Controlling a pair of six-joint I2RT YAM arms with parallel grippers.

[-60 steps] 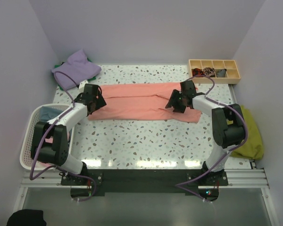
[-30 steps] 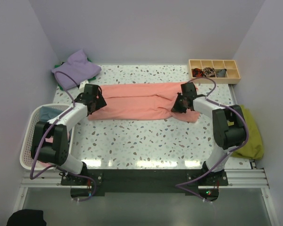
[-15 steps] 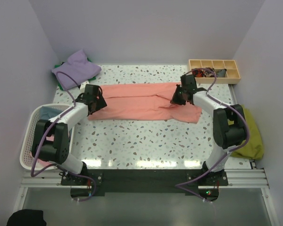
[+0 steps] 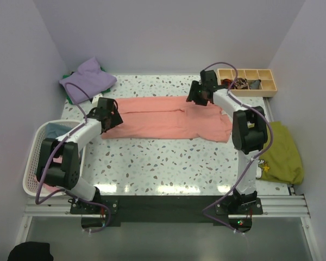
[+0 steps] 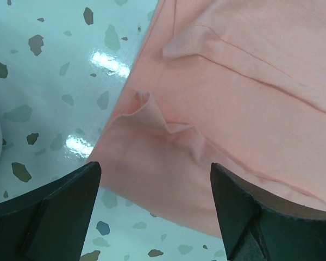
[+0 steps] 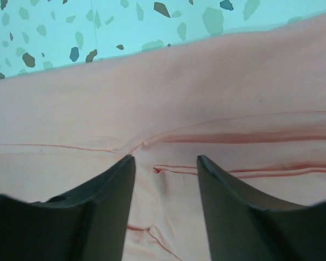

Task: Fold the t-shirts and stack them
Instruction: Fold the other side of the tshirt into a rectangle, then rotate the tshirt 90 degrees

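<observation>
Top external view: you are working the salmon-pink t-shirt (image 4: pixel 163 118). It is lying across the middle of the surface (image 4: pixel 168 160) as a long band, and the lengthwise fold looks done.

The left gripper (image 4: pixel 108 117) is hovering over the band's left end. In the left wrist view its jaws are standing wide with nothing between them, and a puckered sleeve corner is lying just below.

The right gripper (image 4: pixel 195 97) is sitting at the band's far edge, toward the right end. In the right wrist view its fingers are standing partway apart over flat, seamed cloth. None of the cloth is pinched, so it is holding nothing.

My read is that you are between folds, with neither gripper gripping anything. The crosswise fold probably comes next:
- Pinch both corners of one end.
- Lift them clear of the surface.
- Carry them over onto the other end.

Flatten the pucker at the left end first. Also watch the right end, where the near corner is flaring out past the band.

The other shirts:
- The lavender t-shirt (image 4: pixel 88 76) is lying folded on a green one in the far left corner.
- The olive-green t-shirt (image 4: pixel 285 155) is lying off the right edge.
- More are sitting in the white basket (image 4: pixel 32 142) on the left.
</observation>
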